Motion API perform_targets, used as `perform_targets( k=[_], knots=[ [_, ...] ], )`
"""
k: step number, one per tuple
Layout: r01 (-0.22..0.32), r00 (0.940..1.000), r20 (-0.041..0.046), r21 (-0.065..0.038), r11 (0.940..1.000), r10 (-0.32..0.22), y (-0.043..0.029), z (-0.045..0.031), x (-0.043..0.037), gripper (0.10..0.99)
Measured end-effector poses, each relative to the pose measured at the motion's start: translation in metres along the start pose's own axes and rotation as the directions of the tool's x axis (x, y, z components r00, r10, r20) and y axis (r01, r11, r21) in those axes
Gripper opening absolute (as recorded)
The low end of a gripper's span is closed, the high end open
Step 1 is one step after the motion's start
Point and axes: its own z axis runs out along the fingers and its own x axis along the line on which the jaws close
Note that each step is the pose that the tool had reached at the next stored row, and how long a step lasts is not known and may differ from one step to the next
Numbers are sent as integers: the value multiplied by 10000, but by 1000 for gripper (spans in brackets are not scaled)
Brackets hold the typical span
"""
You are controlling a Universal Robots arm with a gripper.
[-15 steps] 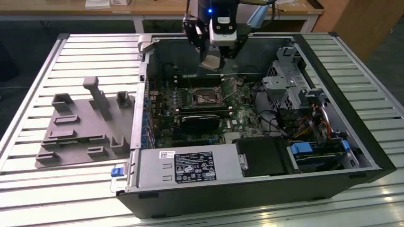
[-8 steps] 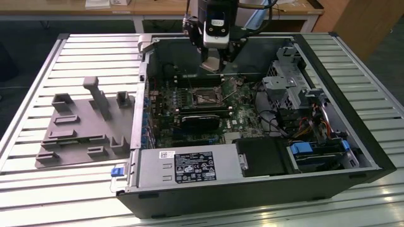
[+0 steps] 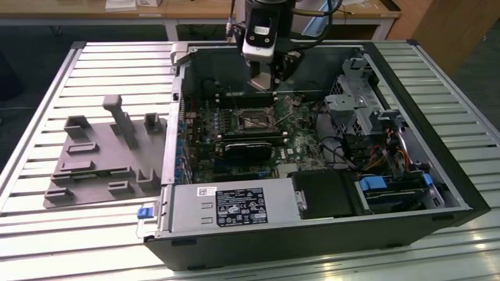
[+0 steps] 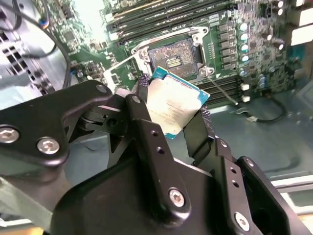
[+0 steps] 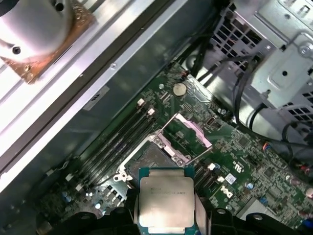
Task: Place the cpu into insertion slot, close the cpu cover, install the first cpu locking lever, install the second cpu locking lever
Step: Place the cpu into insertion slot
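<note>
We count one cpu (image 5: 165,201), one insertion slot (image 4: 173,58), one cpu cover (image 5: 193,128). One gripper (image 4: 173,103), two fingers (image 4: 146,132). One open computer case (image 3: 437,175) on one slatted bench (image 3: 47,88). One grey fixture plate (image 3: 86,175) toward bench edge, exterior view's left. One power supply (image 3: 234,208), one coin battery (image 5: 180,89). Memory slots: number unclear to us.

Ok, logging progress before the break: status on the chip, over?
Copy: gripper shut on chip, off the board; socket empty, cover raised; nothing in between.
</note>
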Motion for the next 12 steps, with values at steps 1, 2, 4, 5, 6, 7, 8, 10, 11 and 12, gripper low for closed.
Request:
perform_targets(
  k=[1, 2, 4, 5, 6, 7, 8, 10, 11, 12],
  knots=[
    [-179, 9998, 16, -4, 9998, 179, 0, 5, 0, 537],
    [-358, 9994, 32, -8, 9994, 358, -1, 11, 0, 537],
    [-716, 9974, 63, -17, 9974, 716, -2, 23, -1, 537],
    [-899, 9959, 80, -22, 9960, 899, -3, 30, -1, 537],
    [-1077, 9941, 96, -26, 9942, 1078, -3, 37, -1, 537],
    [-1271, 9918, 112, -33, 9919, 1272, -4, 44, -1, 537],
    [-1448, 9894, 128, -38, 9894, 1449, -5, 51, -1, 537],
    [-1801, 9835, 158, -50, 9836, 1802, -6, 66, -1, 537],
    [-1978, 9801, 174, -56, 9802, 1979, -7, 73, -2, 537],
    [-2152, 9764, 189, -64, 9765, 2153, -8, 81, -2, 537]
  ],
)
